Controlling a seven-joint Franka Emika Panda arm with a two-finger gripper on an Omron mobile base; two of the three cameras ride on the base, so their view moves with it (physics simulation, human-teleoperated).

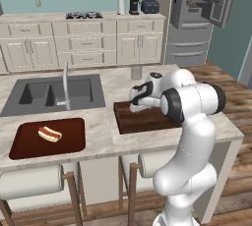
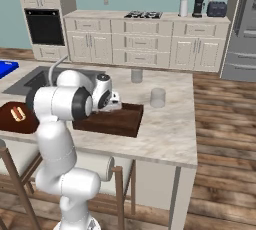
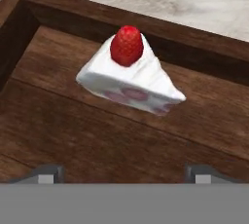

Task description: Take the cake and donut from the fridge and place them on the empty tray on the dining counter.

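My gripper hangs low over the tray with its fingers spread wide and nothing between them, and the cake sits free on the tray floor near a rim, on the dining counter. I judge the cake half of the job done, with the donut yet to be fetched. Next I should lift straight up without nudging the slice, then head for the fridge, whose door stands open.
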